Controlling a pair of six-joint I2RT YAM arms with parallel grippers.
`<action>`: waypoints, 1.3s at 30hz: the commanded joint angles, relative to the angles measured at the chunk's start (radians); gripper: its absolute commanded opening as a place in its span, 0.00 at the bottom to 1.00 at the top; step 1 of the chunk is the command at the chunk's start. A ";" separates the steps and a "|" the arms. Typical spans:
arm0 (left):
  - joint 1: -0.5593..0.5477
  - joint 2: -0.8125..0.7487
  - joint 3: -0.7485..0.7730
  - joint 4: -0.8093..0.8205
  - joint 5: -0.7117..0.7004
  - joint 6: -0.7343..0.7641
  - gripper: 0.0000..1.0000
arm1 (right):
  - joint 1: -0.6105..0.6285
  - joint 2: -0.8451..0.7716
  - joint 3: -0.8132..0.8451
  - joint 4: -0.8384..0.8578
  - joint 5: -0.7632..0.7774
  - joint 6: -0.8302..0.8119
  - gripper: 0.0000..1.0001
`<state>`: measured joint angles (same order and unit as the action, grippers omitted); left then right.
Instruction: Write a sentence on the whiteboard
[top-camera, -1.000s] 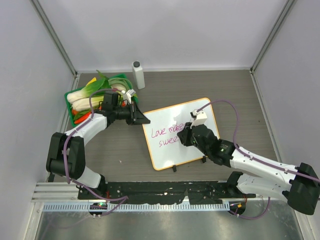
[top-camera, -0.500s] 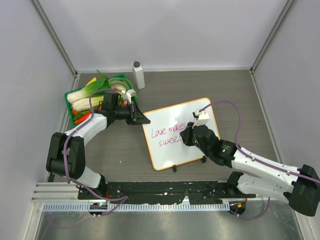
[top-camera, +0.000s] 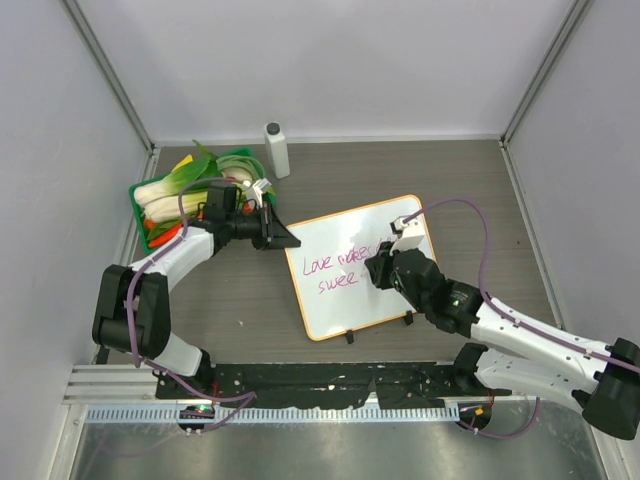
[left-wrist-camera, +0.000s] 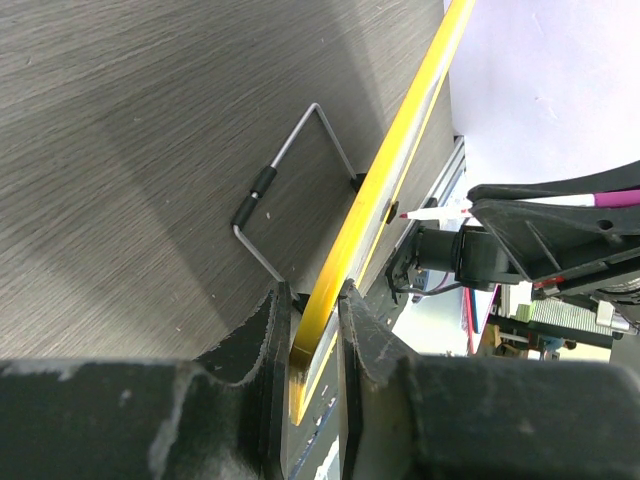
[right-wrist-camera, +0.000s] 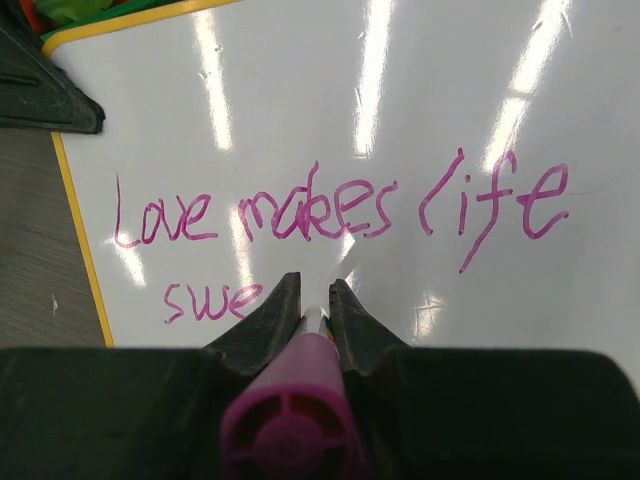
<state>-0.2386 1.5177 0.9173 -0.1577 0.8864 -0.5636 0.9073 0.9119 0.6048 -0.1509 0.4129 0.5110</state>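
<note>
Your whiteboard (top-camera: 345, 300) sits slantwise on the dark table (top-camera: 460, 180), its orange frame running round all sides and its two black feet (top-camera: 349, 337) at the near edge. On it the sentence (right-wrist-camera: 330, 215) is in thin magenta cursive. From the right wrist you can read "Love makes life" on the upper line and "swe" beneath it, at the board's left side. Whatever follows "swe" is hidden behind your own fingers. Your right gripper (top-camera: 378, 268) hangs over the middle of the board, fingers closed round a marker (right-wrist-camera: 290, 425) with a white body and a magenta end. Its magenta-red tip points down at the board just right of "swe", though you cannot tell whether the nib touches. Your left gripper (top-camera: 280, 237) is at the board's far left corner. In the left wrist view its two fingers (left-wrist-camera: 268, 335) pinch the orange frame between them. Behind the board, in that same view, a thin wire stand (left-wrist-camera: 285, 180) with black sleeves rests on the table. Beyond that corner, to the board's left, is a green tray (top-camera: 135, 195) heaped with vegetables (top-camera: 175, 190). A white bottle (top-camera: 277, 150) stands upright past the tray, well apart from the board. No brand or label is readable anywhere.
</note>
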 joint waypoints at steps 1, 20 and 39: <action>-0.018 0.025 -0.032 -0.086 -0.173 0.050 0.00 | -0.004 -0.021 0.064 0.048 0.055 -0.032 0.02; -0.018 0.029 -0.029 -0.088 -0.168 0.051 0.00 | -0.011 0.061 0.038 0.100 0.037 0.000 0.02; -0.018 0.029 -0.029 -0.091 -0.168 0.053 0.00 | -0.013 0.088 -0.007 0.096 0.047 0.023 0.02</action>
<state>-0.2405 1.5177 0.9173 -0.1581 0.8860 -0.5629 0.8989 0.9890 0.6109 -0.0685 0.4316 0.5175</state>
